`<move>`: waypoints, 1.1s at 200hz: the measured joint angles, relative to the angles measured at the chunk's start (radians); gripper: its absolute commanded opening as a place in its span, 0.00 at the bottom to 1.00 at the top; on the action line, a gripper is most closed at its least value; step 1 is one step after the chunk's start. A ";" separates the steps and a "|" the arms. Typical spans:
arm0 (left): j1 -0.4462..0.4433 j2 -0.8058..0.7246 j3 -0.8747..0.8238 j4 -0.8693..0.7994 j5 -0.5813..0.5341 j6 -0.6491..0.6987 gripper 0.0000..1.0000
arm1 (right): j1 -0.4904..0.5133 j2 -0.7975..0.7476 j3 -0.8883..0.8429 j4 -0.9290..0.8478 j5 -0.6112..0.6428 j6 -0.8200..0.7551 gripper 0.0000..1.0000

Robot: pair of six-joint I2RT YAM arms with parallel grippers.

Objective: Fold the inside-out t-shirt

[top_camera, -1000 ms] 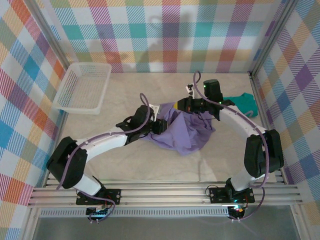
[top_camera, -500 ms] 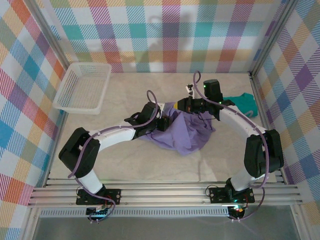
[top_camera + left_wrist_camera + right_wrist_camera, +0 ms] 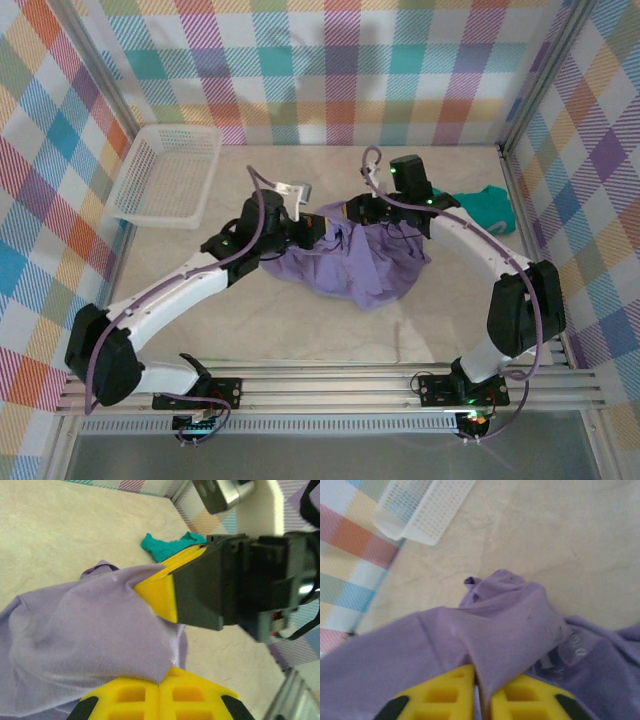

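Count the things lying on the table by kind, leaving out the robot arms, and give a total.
Garments: 2 (lavender t-shirt, teal garment)
Baskets: 1 (white basket)
Total: 3

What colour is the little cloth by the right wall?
Teal green. The cloth lies near the shirt; top view shows it best.

White links (image 3: 175, 290), black joints (image 3: 520, 310), looping purple cables (image 3: 262, 205) — yellow fingers (image 3: 445, 692) on the left end effector (image 3: 160, 681) and right end effector (image 3: 482, 682).
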 measured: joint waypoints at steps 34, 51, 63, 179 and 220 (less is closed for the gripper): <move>0.023 -0.034 0.000 -0.068 0.010 -0.052 0.00 | 0.047 -0.041 0.004 -0.051 0.204 -0.085 0.36; 0.023 -0.041 0.000 -0.096 0.010 -0.067 0.00 | 0.059 -0.114 -0.056 -0.049 0.232 -0.110 0.43; 0.023 -0.045 0.000 -0.106 0.010 -0.078 0.00 | 0.071 -0.181 -0.112 -0.041 0.236 -0.136 0.45; 0.023 -0.069 0.045 -0.227 0.042 -0.104 0.00 | 0.248 -0.130 -0.193 0.147 0.236 -0.325 0.29; 0.035 -0.120 0.075 -0.299 -0.026 -0.091 0.00 | 0.224 -0.139 -0.189 0.142 0.137 -0.343 0.00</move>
